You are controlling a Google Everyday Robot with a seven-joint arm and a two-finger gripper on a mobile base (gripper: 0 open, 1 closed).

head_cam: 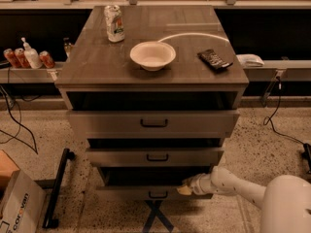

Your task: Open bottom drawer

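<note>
The bottom drawer (131,193) is the lowest of three grey-brown drawers in the cabinet; it stands pulled out a little, with a dark gap above its front. Its small black bar handle (158,194) sits at the centre. My gripper (187,188) reaches in from the lower right on a white arm and rests at the drawer front's top edge, right of the handle. The middle drawer (155,157) and the top drawer (154,123) stand slightly pulled out too.
On the cabinet top (97,62) are a white bowl (152,55), a can (114,23) and a black remote (214,59). A cardboard box (17,205) and a black bar (57,188) lie at the lower left. Cables trail on the floor.
</note>
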